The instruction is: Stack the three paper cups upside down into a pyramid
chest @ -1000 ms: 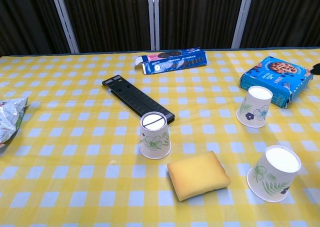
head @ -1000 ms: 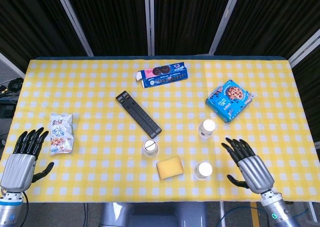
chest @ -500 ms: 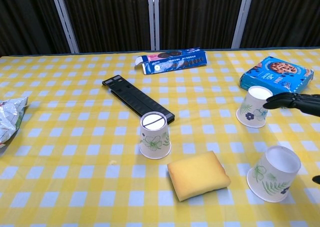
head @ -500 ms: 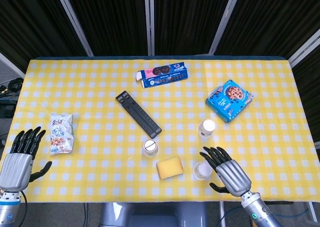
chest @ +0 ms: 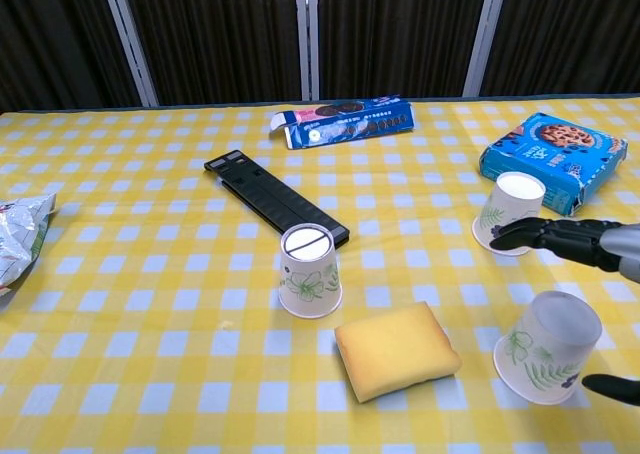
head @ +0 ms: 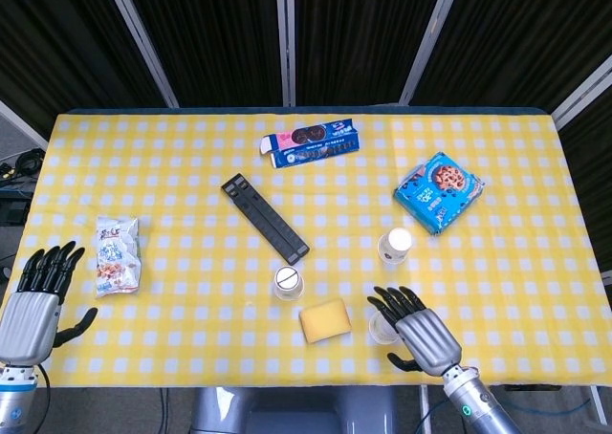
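Observation:
Three floral paper cups stand upside down on the yellow checked table. One cup (head: 288,282) (chest: 310,271) is near the middle, one (head: 395,245) (chest: 509,212) further right, and the nearest (head: 382,328) (chest: 548,346) at the front right. My right hand (head: 416,334) (chest: 585,242) hovers over that nearest cup with fingers spread above it and the thumb out to its right, holding nothing. It hides part of the cup in the head view. My left hand (head: 33,295) is open over the table's front left corner, seen in the head view only.
A yellow sponge (head: 325,319) (chest: 397,350) lies between the middle and nearest cups. A black bar (head: 266,218) (chest: 275,199) lies behind the middle cup. An Oreo box (head: 313,142), a blue cookie box (head: 439,192) (chest: 552,159) and a snack bag (head: 119,254) lie around.
My right hand has moved left from the table's front right edge to over the nearest cup. The cups have not moved. My left hand has drifted slightly back.

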Available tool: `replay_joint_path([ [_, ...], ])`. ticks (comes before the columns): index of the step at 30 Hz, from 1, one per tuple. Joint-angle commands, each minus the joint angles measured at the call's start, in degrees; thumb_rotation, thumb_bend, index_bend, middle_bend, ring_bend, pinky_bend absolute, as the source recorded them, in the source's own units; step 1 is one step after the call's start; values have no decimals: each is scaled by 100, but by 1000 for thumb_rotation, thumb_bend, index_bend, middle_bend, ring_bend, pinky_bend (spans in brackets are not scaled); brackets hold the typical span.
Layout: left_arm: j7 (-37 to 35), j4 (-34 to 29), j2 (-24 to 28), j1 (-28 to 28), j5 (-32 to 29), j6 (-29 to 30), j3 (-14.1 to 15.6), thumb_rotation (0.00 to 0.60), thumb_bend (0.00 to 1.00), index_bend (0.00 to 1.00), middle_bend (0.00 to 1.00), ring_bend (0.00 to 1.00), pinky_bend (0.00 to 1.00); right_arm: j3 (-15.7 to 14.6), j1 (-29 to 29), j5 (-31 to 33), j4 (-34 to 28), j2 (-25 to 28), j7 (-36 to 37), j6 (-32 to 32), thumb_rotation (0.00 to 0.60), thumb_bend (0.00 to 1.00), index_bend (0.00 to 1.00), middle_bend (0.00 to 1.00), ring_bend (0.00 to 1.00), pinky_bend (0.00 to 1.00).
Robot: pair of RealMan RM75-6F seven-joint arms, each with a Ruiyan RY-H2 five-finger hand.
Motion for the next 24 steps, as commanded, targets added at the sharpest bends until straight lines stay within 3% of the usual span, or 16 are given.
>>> replay_joint_path([
  [1,0,-6,7,25,36,-18,-22,600,269,0,0,0,0,69,69,218,25,-87,-117,-97,600,177,152,0,0,0],
  [13,-38,-29,48,92,104,-144,-122,600,269,0,0,0,0,200,217,799,139,-117,-243,-242,600,215,288,0,0,0],
  [24,-88,-48,87,149,155,-271,-199,600,269,0,0,0,0,215,325,1166,266,-125,-266,-325,600,243,293,2,0,0],
])
